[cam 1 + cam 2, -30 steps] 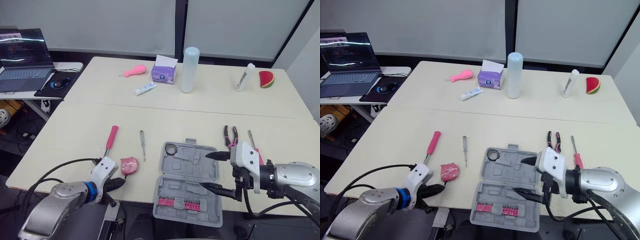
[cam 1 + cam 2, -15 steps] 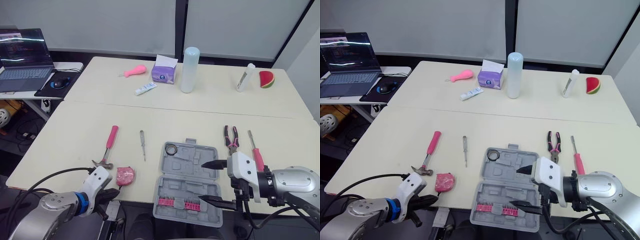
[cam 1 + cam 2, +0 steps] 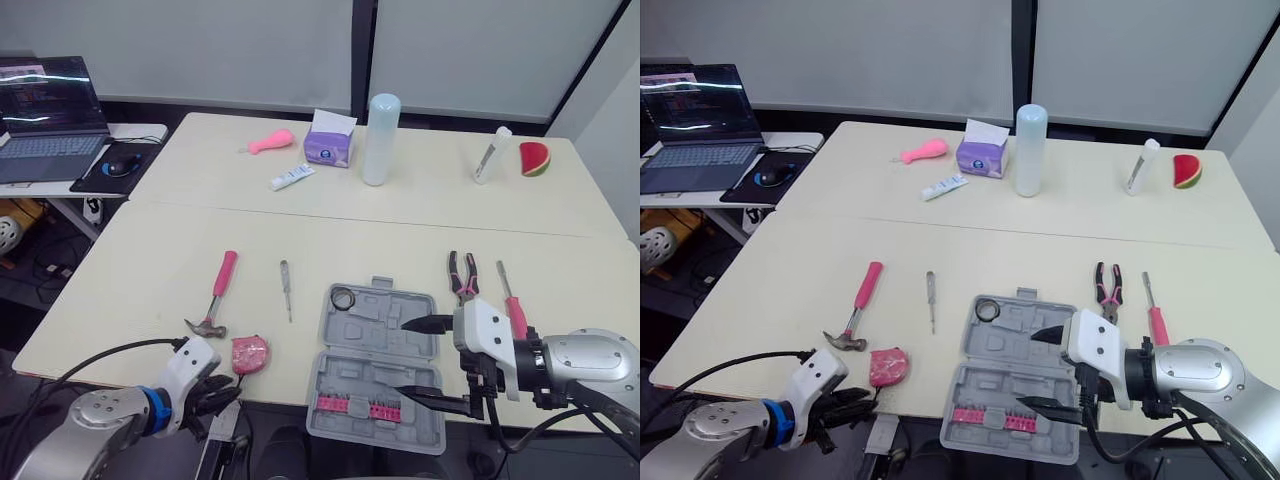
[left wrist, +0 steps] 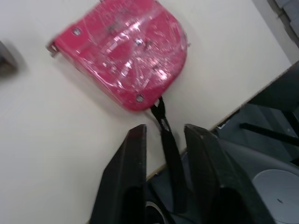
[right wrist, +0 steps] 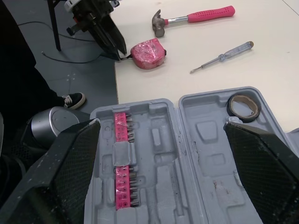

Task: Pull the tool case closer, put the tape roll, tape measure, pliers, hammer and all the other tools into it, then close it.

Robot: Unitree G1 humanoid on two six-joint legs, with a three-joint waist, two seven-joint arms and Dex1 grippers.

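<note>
left gripper (image 3: 222, 393) has backed off table (image 3: 140, 290) edge, fingers apart astride strap (image 4: 168, 140). tape measure (image 3: 250, 353) near edge. right gripper (image 3: 404, 358) wide open over open case (image 3: 362, 332); tape roll (image 3: 343, 298) inside. hammer (image 3: 215, 292), tester (image 3: 285, 288), pliers (image 3: 461, 275), screwdriver (image 3: 510, 305) outside; lid unclosed.

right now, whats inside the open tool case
The tool case holds a tape roll in a far-half corner and a pink strip of bits in the near half; other moulded slots look empty. The open right gripper hangs over its right edge, covering slots there.
</note>
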